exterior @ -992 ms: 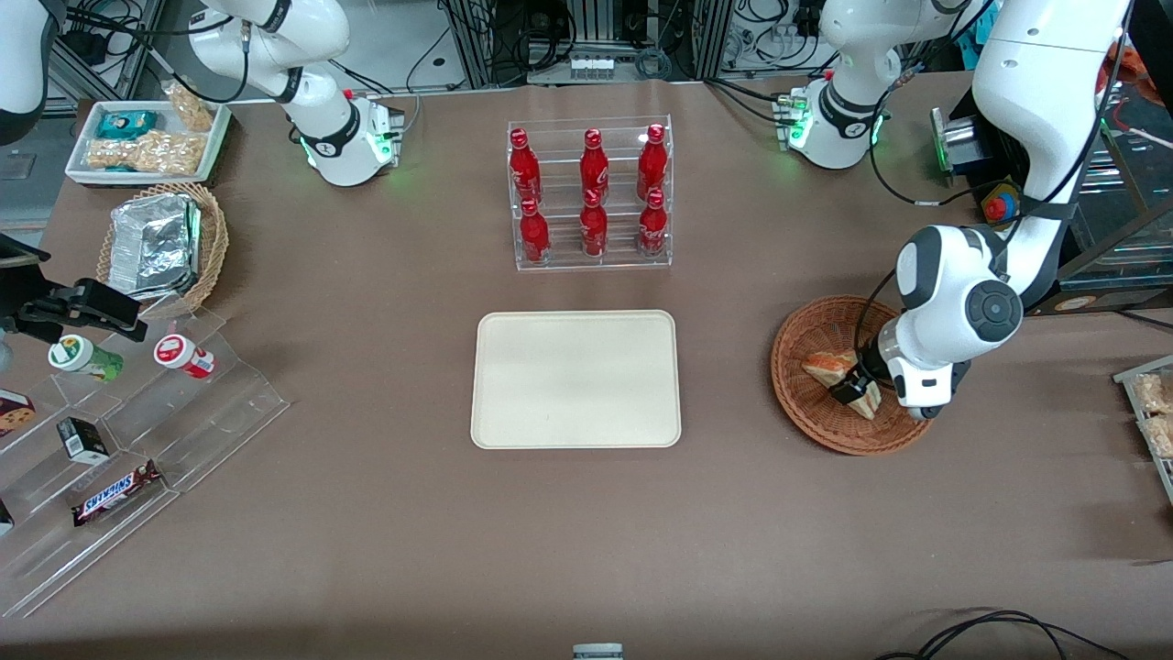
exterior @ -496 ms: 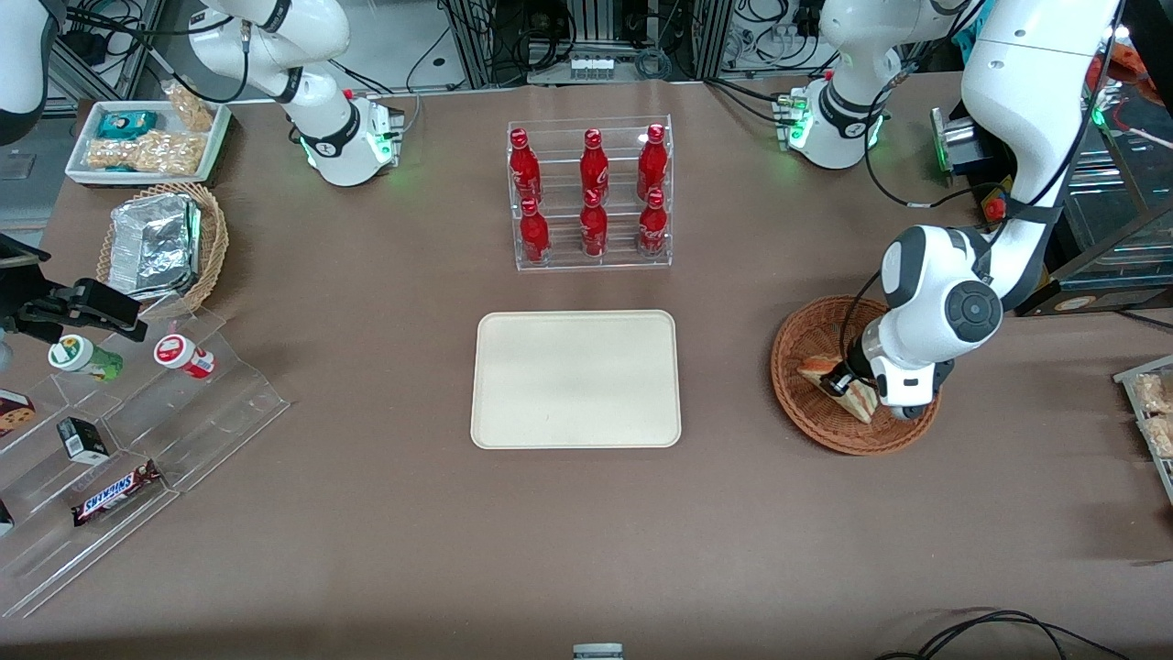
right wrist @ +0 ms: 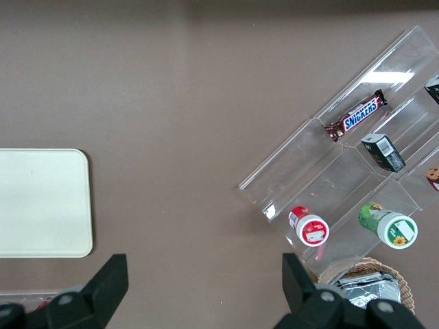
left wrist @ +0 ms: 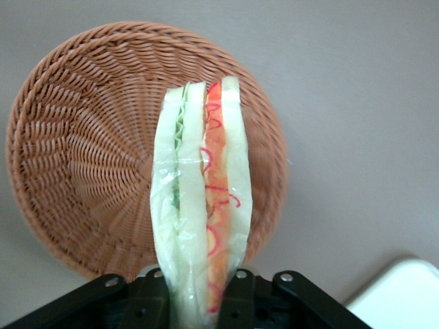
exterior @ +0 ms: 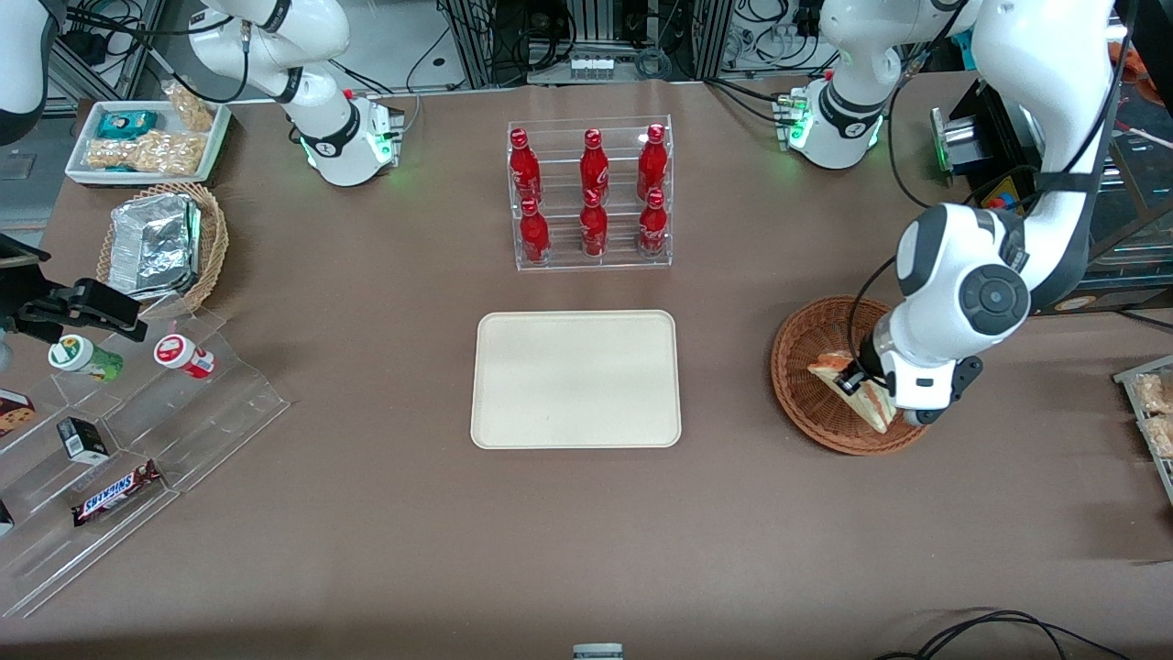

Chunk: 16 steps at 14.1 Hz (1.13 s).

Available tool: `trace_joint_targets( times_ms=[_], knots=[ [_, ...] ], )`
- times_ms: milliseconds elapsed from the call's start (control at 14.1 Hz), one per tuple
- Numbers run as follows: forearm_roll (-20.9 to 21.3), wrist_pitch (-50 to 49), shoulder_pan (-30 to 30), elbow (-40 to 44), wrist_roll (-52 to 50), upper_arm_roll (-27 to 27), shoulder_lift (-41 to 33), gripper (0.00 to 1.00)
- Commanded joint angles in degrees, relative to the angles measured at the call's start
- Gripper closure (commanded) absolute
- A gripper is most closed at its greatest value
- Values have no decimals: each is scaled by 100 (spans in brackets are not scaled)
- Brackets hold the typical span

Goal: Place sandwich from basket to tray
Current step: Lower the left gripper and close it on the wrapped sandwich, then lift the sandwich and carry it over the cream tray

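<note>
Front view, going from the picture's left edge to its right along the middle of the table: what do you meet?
Foil-lined tan basket → cream tray → reddish-brown basket → sandwich clamped in the left arm's pincer.

— What sort of place?
— A robotics lab: cables and equipment racks (exterior: pixel 596 37) ring the brown table (exterior: pixel 367 513), where the gripper (exterior: pixel 857 383) clasps a sandwich (exterior: pixel 857 390).

You have a long table (exterior: pixel 367 513) under a brown cover, and past its edge farthest from the front camera stand metal racks (exterior: pixel 586 37) strung with dark cables (exterior: pixel 751 46).
</note>
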Motion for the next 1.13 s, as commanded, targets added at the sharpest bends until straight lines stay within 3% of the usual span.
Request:
trace_joint_targets(
  times_ms=[0,213,567,709,1063],
  knots=[
    [183,-471,-667,574,428,33,206,96],
    [262,-419,-1511,864,886,42,653,96],
    [156,-419,-2663,2672,564,59,2216,94],
    [183,-445,-2761,3298,474,42,2727,93],
    [174,-445,-3183,3976,518,16,3370,93]
  ],
)
